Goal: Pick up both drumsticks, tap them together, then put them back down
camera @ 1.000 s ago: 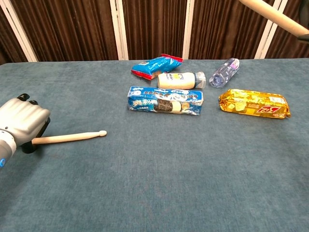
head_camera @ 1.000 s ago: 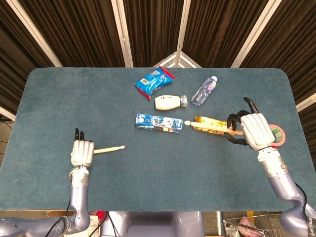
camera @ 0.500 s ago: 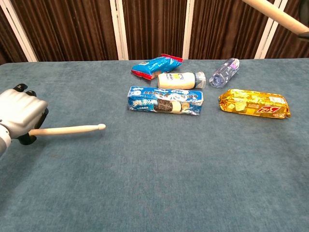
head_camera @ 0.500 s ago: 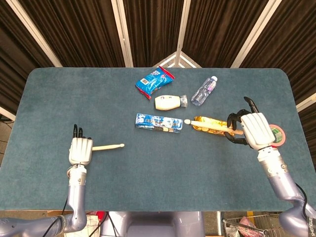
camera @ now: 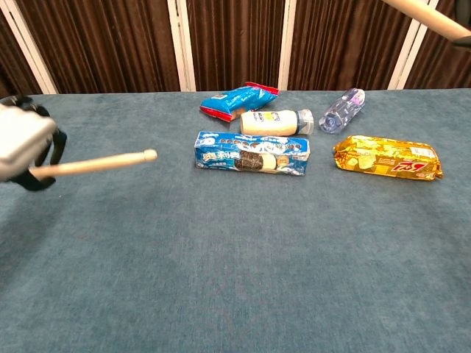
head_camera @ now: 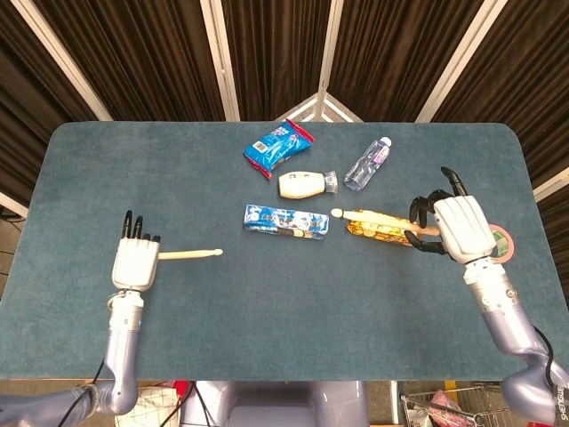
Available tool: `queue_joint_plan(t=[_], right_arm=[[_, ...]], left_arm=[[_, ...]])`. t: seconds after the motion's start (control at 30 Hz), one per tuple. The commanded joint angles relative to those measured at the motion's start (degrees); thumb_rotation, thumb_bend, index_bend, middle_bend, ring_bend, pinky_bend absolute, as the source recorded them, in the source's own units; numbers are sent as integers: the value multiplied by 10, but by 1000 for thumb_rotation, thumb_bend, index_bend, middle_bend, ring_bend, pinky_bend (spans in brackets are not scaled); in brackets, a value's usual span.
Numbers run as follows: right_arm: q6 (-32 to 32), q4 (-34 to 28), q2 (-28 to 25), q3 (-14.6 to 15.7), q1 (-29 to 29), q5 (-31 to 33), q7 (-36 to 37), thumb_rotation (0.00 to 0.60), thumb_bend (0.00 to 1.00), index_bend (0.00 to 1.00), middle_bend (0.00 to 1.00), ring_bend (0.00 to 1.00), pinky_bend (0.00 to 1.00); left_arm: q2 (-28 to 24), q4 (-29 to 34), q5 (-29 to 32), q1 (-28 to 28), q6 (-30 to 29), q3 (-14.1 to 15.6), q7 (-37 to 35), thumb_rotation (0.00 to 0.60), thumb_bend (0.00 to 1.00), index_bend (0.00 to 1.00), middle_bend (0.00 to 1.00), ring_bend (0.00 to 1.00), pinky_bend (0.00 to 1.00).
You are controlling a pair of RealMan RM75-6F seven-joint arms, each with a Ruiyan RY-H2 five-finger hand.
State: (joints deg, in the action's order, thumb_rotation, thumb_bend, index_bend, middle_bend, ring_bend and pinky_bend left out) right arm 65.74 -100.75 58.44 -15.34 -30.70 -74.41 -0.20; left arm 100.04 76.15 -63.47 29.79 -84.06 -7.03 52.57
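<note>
Your left hand [head_camera: 135, 262] is wrapped around the butt of one drumstick [head_camera: 189, 254], and in the chest view that drumstick [camera: 96, 163] floats clear of the worktop [head_camera: 284, 302], nearly level, with its rounded tip aimed toward the blue cookie box [head_camera: 286, 220]. The tip stops well short of the box. Your right hand [head_camera: 460, 228] is closed around the other drumstick [head_camera: 373, 219], which slants out over the gold snack pack [head_camera: 378, 223] with its tip just beside the right end of the cookie box. From the chest camera you only catch a piece of that stick [camera: 427, 18] crossing the top right corner, high above the worktop, so both sticks are lifted and well apart from each other, one on each side of the cookie box. The box [camera: 252, 153] lies flat near the middle of the worktop. Just behind it lies a small white bottle [head_camera: 307, 184] on its side, and behind that a blue snack bag [head_camera: 278, 147]. A clear water bottle [head_camera: 368, 164] lies tilted behind the gold pack, to the right of the white bottle. A roll of tape [head_camera: 500, 242] sits at the worktop's right edge, partly hidden by your right hand.
</note>
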Motion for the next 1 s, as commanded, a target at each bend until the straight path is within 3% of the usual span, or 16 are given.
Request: queue_joint_plan(t=[0.03,0.43,0.73,1.0], right_arm=[[-15,5,-5,-7,-9,20,-10,600,468,794,663,453,41],[-72,5,-12,-29,-48,101,-46,600,468,801,663,455,41],[-92,-21,-11,-42,-79,153,-80,600,468,802,663,458,41],[-85,-28,-3,-38,-88,168,-99,600,468,802,663,458,41]], left_arm=[[-26,24,-32,-7,-13,-9,-48,600,437,626,588,144,0],[-70,98,-65,-11,-8,-40,-136,600,430,629,588,144,0],[-87,124,-60,10,19,-67,-126,600,430,633,590,144,0],[-152,149,-44,32,59,-88,-79,600,429,635,591,144,0]])
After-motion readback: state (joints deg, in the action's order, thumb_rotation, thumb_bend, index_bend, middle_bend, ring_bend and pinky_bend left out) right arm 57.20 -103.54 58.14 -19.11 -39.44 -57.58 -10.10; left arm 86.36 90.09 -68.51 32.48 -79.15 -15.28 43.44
